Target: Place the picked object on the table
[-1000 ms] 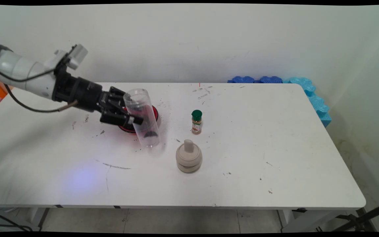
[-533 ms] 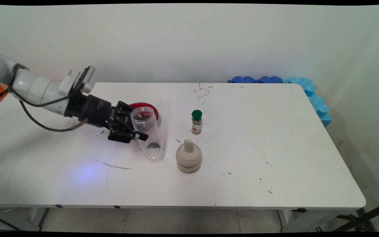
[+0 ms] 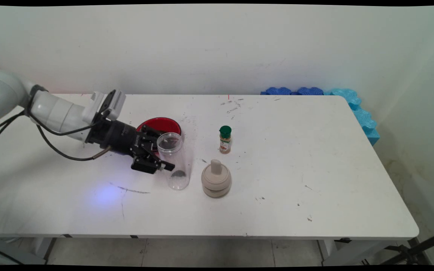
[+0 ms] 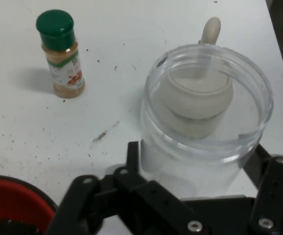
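Gripper (image 3: 163,160) clamps clear plastic jar (image 3: 174,160) around its wall, fingers (image 4: 273,188) pressed on both sides. I read jar as upright, long axis vertical, mouth up, base on or just above white table (image 3: 315,169); contact unclear. Red bowl (image 3: 160,125) just behind jar on arm side. Beige lidded pot (image 3: 216,178) close beside jar, opposite gripper. Green-capped spice bottle (image 3: 225,139) beyond pot, apart from jar.

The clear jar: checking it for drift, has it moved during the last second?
Yes. The clear jar, held in the tool, came down rightward, toward the beige grinder.
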